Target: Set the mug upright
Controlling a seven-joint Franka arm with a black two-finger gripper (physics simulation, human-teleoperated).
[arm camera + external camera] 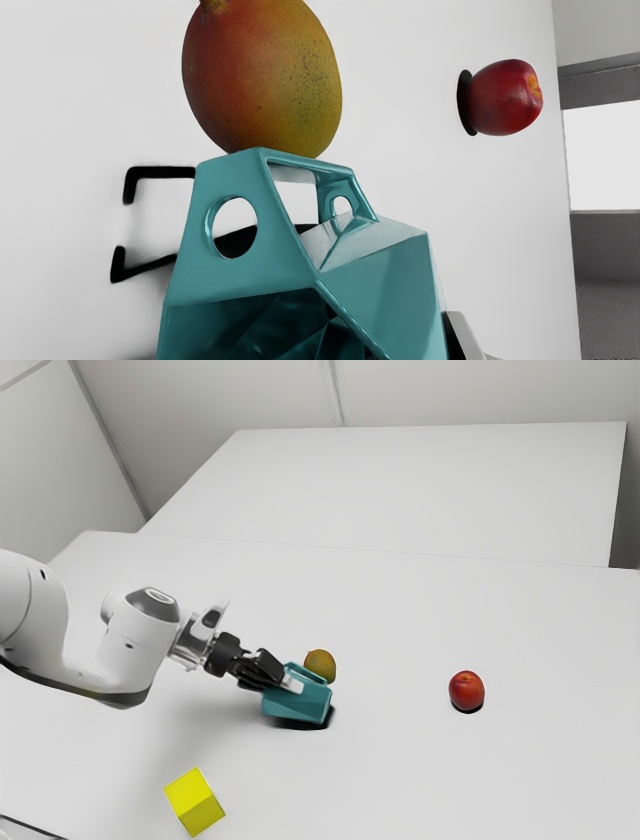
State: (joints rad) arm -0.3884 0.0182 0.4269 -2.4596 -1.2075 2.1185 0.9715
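One teal mug (297, 703) is our whole concern, and it lies tilted on its side at the end of our gripper (288, 684), above or against the table (420, 780); we cannot tell whether it touches down anywhere. Its handle (237, 175) reaches toward the mango (262, 75), which sits very near. The red apple (466, 691) is well apart, and so is the yellow cube (194, 802).

We cannot tell whether our jaws are apart or clamped on the mug, so we shouldn't count on a hold. We judge the step in hand to be securing the mug for the turn; the righting itself is unfinished.

Next, we need to make sure of the grip, then raise the mug enough to rotate it until its base faces down, steering the handle away from the mango. Turned too low, it could catch the table or nudge the fruit. After that we should lower it level, let the base settle flat, and only then release.
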